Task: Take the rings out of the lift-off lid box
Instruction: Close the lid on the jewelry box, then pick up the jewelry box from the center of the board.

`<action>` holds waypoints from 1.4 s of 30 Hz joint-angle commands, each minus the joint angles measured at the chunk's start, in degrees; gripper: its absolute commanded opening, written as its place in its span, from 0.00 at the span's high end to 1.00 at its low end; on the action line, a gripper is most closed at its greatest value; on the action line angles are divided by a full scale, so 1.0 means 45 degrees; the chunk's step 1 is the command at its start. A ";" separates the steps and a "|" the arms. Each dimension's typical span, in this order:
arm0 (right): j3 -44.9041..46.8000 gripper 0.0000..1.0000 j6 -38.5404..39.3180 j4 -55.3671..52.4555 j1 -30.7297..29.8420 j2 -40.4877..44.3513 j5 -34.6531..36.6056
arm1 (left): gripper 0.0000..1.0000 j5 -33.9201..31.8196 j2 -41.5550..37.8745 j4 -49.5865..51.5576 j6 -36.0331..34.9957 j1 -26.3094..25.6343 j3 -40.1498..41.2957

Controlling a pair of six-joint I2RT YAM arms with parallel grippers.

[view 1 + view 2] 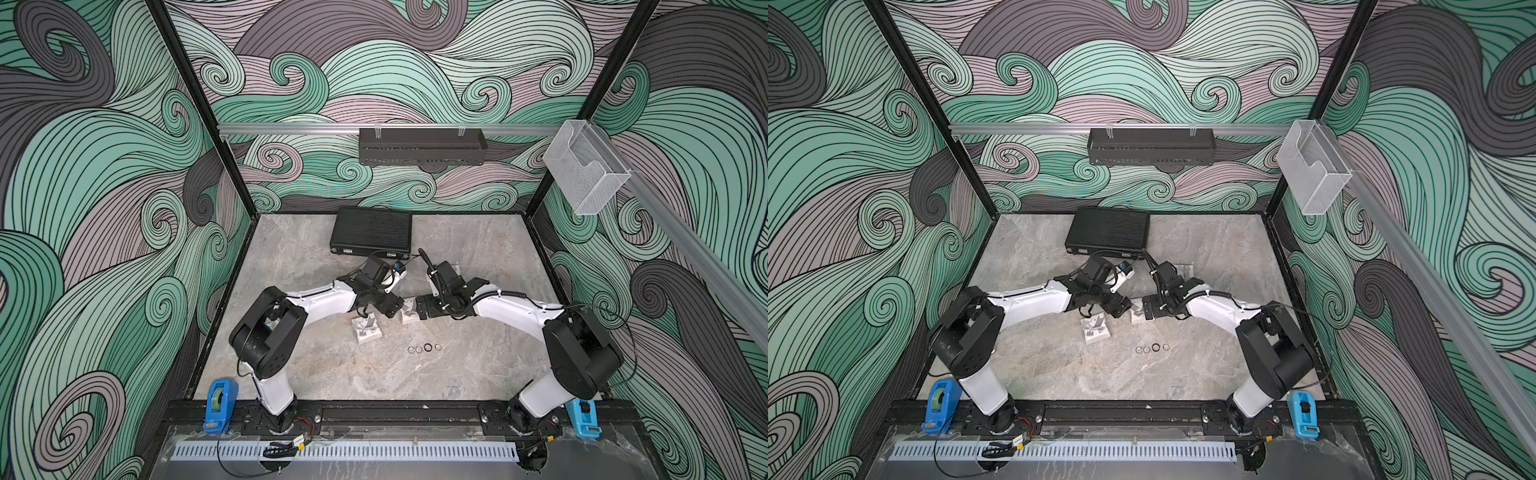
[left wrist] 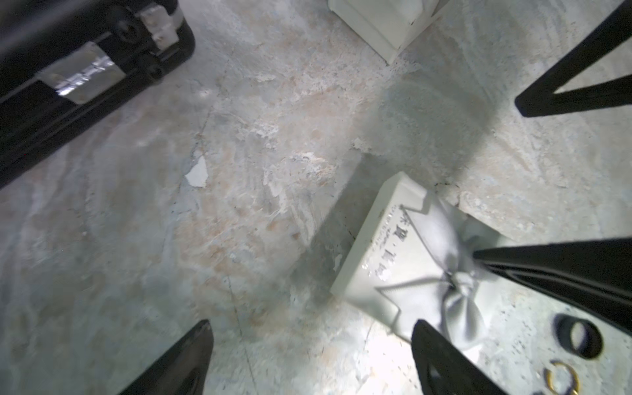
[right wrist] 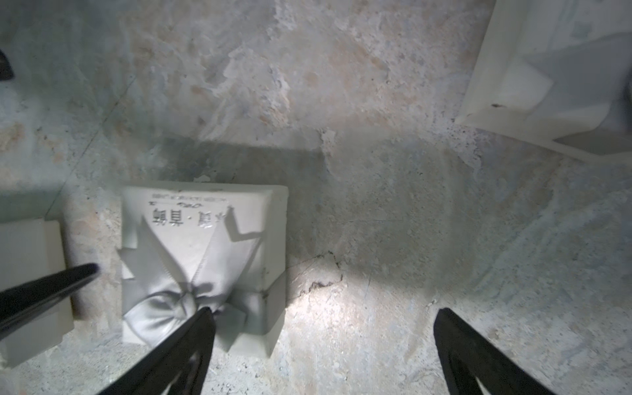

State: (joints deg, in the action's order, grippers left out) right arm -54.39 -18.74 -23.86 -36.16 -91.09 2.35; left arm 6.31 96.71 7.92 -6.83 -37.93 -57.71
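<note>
Several small rings (image 1: 424, 348) (image 1: 1151, 348) lie in a row on the marble table, in front of both grippers. The left wrist view shows a black ring (image 2: 562, 328) and a yellowish ring (image 2: 548, 376) near its edge. A small white box with a grey bow (image 1: 409, 316) (image 1: 1138, 314) (image 2: 393, 253) (image 3: 205, 239) stands between the grippers, lid on. My left gripper (image 1: 392, 307) (image 2: 313, 359) hangs open beside it, holding nothing. My right gripper (image 1: 420, 311) (image 3: 328, 355) is open and empty, with one fingertip (image 3: 201, 318) over the bow.
A second bowed white box (image 1: 368, 328) (image 1: 1096, 328) sits under the left wrist. An open white box part (image 1: 455, 268) (image 3: 547, 78) lies behind the right wrist. A black case (image 1: 370, 232) (image 2: 68, 68) lies at the back. Blue tape dispensers (image 1: 220, 403) (image 1: 584, 417) stand at the front corners.
</note>
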 commanded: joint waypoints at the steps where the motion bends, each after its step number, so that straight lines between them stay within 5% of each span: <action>1: -0.0474 0.01 0.0498 -0.0346 -0.0377 0.0511 0.0420 | 0.08 -0.0553 -0.1723 0.0038 -0.0259 -0.0066 0.0388; 17: -0.2839 0.01 -0.0454 -0.1136 -0.1573 -0.2433 0.0931 | 0.07 -0.1329 -0.6899 -0.0257 0.0813 -0.0062 0.4622; 24: -0.3014 0.01 -0.0912 -0.1386 -0.1632 -0.2989 0.0887 | 0.07 -0.1592 -0.7331 -0.0262 0.0873 -0.0065 0.4993; 42: -0.3382 0.20 -0.2008 -0.1434 -0.1822 -0.3669 0.1410 | 0.06 -0.1996 -0.7545 -0.0555 0.0800 -0.0048 0.5315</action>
State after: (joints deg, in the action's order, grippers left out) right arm -68.05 -26.17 -28.67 -44.14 -106.96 6.44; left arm -1.52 64.01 6.33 -3.49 -37.93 -34.04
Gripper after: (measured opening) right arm 0.804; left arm 0.935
